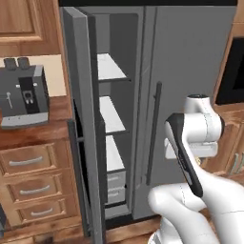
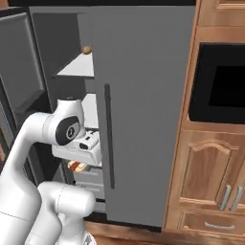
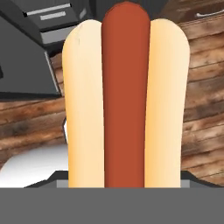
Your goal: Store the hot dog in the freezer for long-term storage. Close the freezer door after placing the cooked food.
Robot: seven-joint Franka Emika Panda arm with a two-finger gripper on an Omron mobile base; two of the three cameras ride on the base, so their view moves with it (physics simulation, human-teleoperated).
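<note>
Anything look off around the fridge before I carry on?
Nothing spilled or damaged. The tall grey freezer door stands open, the white shelves sit level, and the tan bun with red-orange sausage lies straight along the gripper.

White glossy arm [image 1: 200,190], rounded links, dark joint bands.
</note>
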